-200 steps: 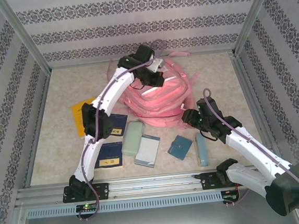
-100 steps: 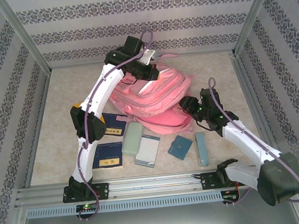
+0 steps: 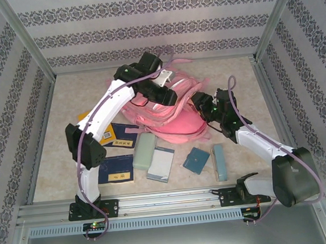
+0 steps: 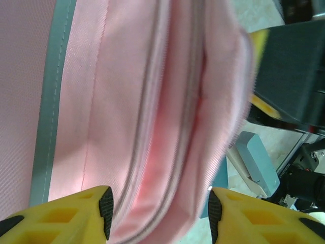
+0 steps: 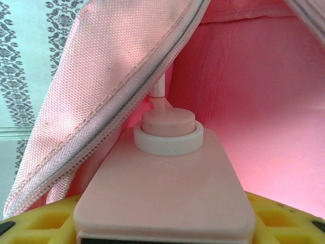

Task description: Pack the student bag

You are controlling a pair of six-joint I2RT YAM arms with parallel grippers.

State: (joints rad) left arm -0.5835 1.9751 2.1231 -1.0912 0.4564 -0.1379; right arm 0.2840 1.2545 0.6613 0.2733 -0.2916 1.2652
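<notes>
A large pink student bag (image 3: 177, 126), soft fabric with zip seams and a pale trim stripe, lies at the middle back of the desk (image 3: 234, 81), its open mouth facing the right arm. The right claw (image 5: 165, 226) is closed on a flat pink container (image 5: 165, 193) with a white round cap, its nose just under the zipped lip. The left claw (image 4: 160, 212) stands about half open, with bag fabric lying between its jaws. The step would likely go best with the lip held high and the container pushed deep before it is released.
</notes>
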